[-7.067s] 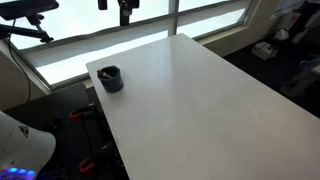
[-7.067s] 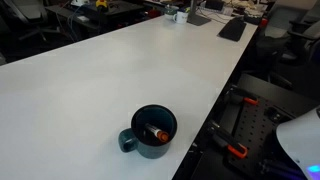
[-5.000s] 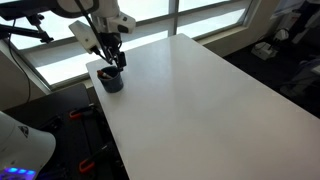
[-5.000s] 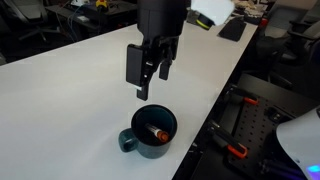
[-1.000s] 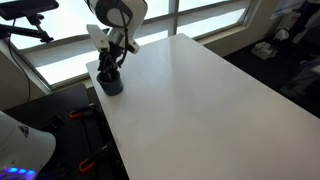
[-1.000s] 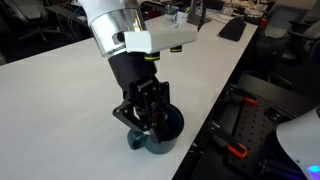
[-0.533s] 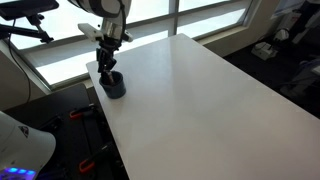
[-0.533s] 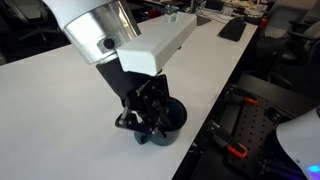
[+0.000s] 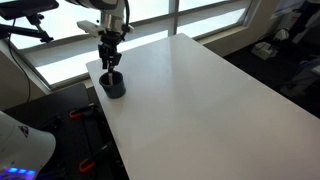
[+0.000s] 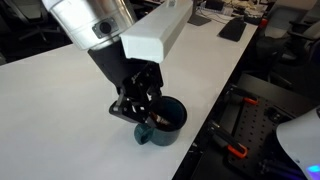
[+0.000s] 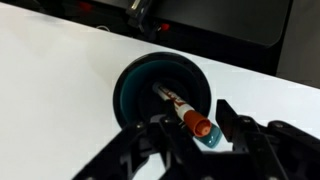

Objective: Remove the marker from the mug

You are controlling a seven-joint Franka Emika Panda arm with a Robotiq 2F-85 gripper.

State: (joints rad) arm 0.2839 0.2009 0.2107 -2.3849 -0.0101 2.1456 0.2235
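The dark mug (image 11: 125,85) stands near the corner of the white table, seen in both exterior views (image 9: 114,87) (image 10: 172,125). The marker (image 11: 178,105) lies slanted inside it, and its red end sticks out over the rim by the teal handle (image 11: 207,141). In the wrist view my gripper (image 11: 197,121) hangs just above the mug with that red end between its two fingers. The jaws stand apart; a gap shows between the marker and the right finger (image 11: 228,113). In an exterior view the gripper (image 10: 143,110) partly hides the marker.
The mug sits close to the table's edge (image 10: 205,130), with dark floor and red-handled tools (image 10: 236,151) below. The white tabletop (image 9: 200,100) stretches away from the mug. A dark keyboard (image 10: 232,28) lies at the far end. Windows run behind the table.
The gripper has come down to the mug's mouth, and its jaws have narrowed. The mug has shifted a little with the marker inside.
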